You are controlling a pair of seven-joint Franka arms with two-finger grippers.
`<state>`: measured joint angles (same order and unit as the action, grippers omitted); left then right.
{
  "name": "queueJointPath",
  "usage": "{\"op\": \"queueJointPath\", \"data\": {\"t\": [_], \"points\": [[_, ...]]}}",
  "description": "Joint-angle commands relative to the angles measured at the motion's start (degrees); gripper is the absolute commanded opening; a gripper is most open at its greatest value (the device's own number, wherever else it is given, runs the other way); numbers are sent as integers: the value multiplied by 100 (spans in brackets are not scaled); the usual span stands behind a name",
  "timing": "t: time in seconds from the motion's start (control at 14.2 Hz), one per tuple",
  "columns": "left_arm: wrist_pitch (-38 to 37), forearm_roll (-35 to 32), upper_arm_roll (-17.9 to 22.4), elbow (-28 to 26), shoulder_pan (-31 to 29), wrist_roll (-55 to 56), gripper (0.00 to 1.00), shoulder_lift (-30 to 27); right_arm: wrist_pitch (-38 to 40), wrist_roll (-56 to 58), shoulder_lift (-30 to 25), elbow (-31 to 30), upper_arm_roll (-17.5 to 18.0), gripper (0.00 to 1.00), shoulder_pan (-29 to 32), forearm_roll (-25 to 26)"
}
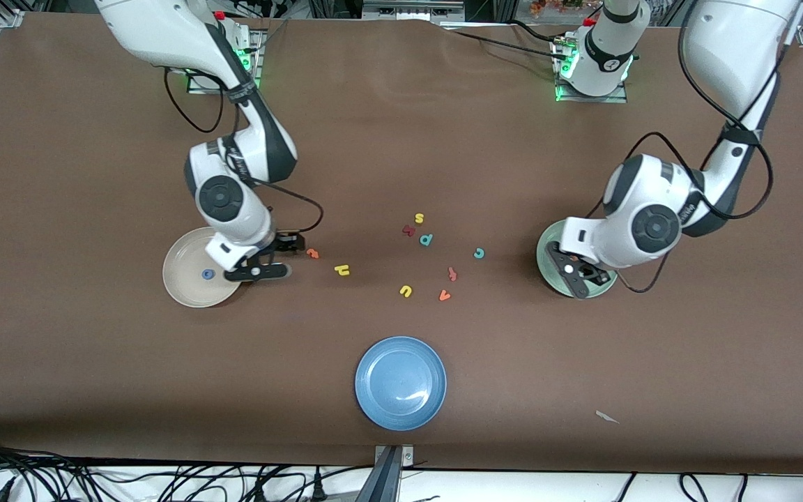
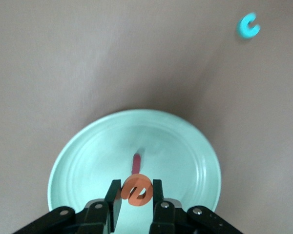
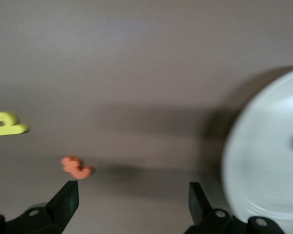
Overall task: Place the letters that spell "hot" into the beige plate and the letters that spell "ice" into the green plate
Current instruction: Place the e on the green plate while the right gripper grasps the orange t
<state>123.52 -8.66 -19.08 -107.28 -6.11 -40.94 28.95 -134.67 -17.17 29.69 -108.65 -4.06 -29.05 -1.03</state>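
left claw clamps the light, squashy foam "e" edgewise over the green plate; right claw spread wide beside the beige plate.

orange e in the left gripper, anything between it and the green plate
Nothing visible. The left gripper holds the orange e directly over the green plate; only the dark red i lies in the plate beneath it.

Right tool agape, left tool clamped.
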Motion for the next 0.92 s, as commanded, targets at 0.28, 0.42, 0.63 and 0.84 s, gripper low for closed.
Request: {"op": "queueJointPath", "data": {"t": [0.28, 0.42, 0.63, 0.84], "points": [[137, -136, -69, -3, -286, -203, 43, 383, -947, 443, 388, -78, 55, 100, -285, 7], [137, -110, -87, 5, -286, -213, 90, 366, -1087, 452, 406, -139, 107, 99, -285, -11], [41, -31, -227, 67, -189, 14, 100, 244, -1237, 505, 502, -139, 134, 89, -285, -20], [-82, -40, -692, 76, -189, 952, 100, 155, -1273, 522, 520, -192, 143, 83, -276, -20]]}}
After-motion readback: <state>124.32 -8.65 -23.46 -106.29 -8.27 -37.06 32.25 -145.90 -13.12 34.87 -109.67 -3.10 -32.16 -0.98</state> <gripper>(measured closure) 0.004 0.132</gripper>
